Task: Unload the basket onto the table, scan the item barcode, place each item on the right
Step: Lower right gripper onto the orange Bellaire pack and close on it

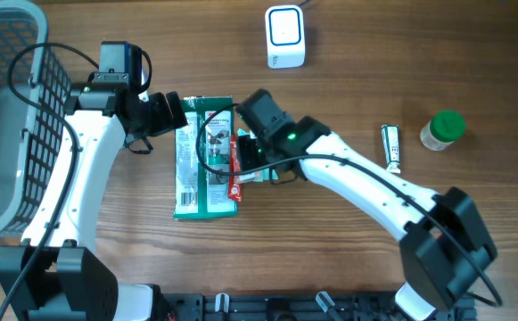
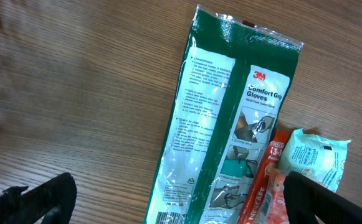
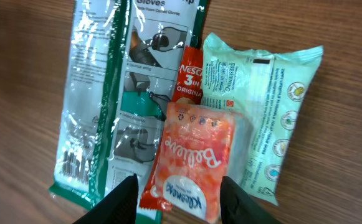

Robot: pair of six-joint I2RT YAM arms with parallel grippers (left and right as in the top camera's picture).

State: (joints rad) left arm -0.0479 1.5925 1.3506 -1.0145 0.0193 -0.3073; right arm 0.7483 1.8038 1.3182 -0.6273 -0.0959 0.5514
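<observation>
Nearest us, our right hand [image 3: 179, 183] straddles the orange tissue pack [image 3: 193, 155], one finger on each side; we cannot tell whether it grips. On the bench [image 1: 374, 80], a grey basket [image 1: 49, 98] fills the left edge. At centre lies the green gloves pack [image 2: 224, 124], with our left hand [image 2: 177, 190] wide open above it. Beside it are the mint wipes pack [image 3: 268, 106] and the red Nescafé sachet [image 3: 190, 78]. The white scanner [image 1: 285, 36] stands at top centre.

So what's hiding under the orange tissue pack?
The orange tissue pack lies on a red coffee stick and a pale green wipes pack. Both ends of the coffee stick show past it.
</observation>
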